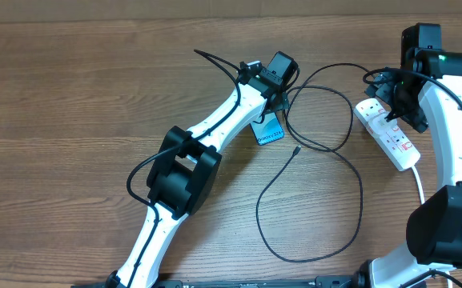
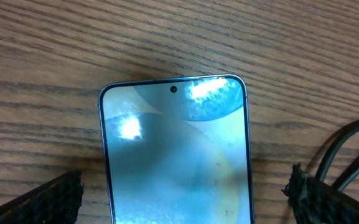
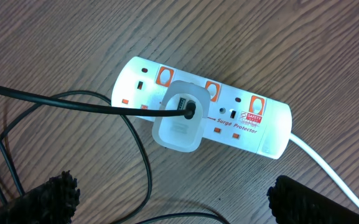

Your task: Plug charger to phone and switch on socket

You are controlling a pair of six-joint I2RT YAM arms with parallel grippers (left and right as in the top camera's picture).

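Note:
The phone [image 2: 176, 155] lies flat on the wooden table with its blue-teal screen up; the overhead view shows only its lower end [image 1: 268, 133] under the left arm. My left gripper [image 2: 182, 208] is open, one finger on each side of the phone and apart from it. The charger [image 1: 351, 200] loops as a thin black cable across the table, its small connector [image 1: 295, 150] lying free just right of the phone. The cable runs into a white adapter [image 3: 179, 121] plugged into the white socket [image 3: 254, 124], which has red-orange switches [image 3: 213, 90]. My right gripper [image 3: 179, 205] hovers open near the socket, holding nothing.
A thick white cord [image 3: 335, 168] leaves the socket's right end and runs toward the table's front [image 1: 419, 180]. Black cable loops [image 3: 145, 162] lie left of the socket and between the right fingers. More black cable [image 2: 347, 143] passes by the left gripper's right finger.

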